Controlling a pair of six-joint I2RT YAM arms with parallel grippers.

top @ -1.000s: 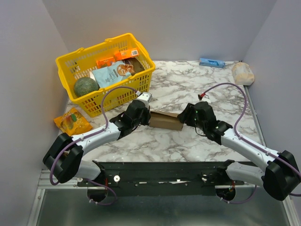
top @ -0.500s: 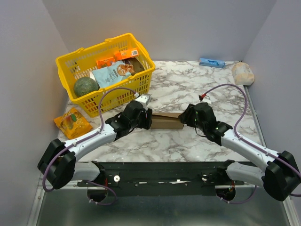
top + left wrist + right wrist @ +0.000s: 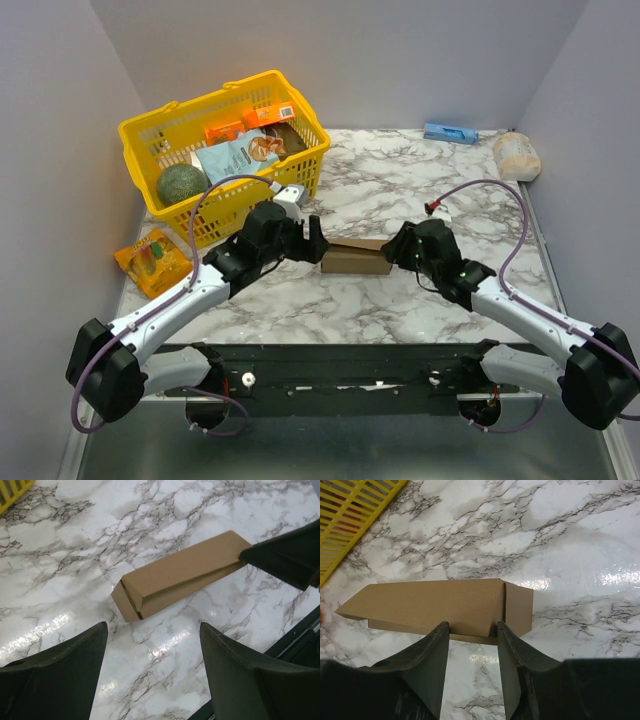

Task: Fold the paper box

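worktop (image 3: pixel 400 190): white marble pattern, with everything here standing or lying on it.
yellow basket (image 3: pixel 305 165): at the far left, holding a green round thing (image 3: pixel 182 185), a pale blue pouch (image 3: pixel 235 157) and orange packs.
left fingers (image 3: pixel 60 675): spread wide and holding nothing, just short of the carton's left end.
right fingers (image 3: pixel 427 670): partly spread, with the tips at the carton's near long edge by its right end and nothing pinched between them.
paper box (image 3: pixel 356 257): plain brown, folded into a long carton, lying flat mid-worktop between the two arms, near the basket's front corner.
orange packet (image 3: pixel 153 257): flat beside the basket, at the left edge.
pale bag (image 3: pixel 517 155): far right corner.
blue box (image 3: pixel 449 132): against the back wall.
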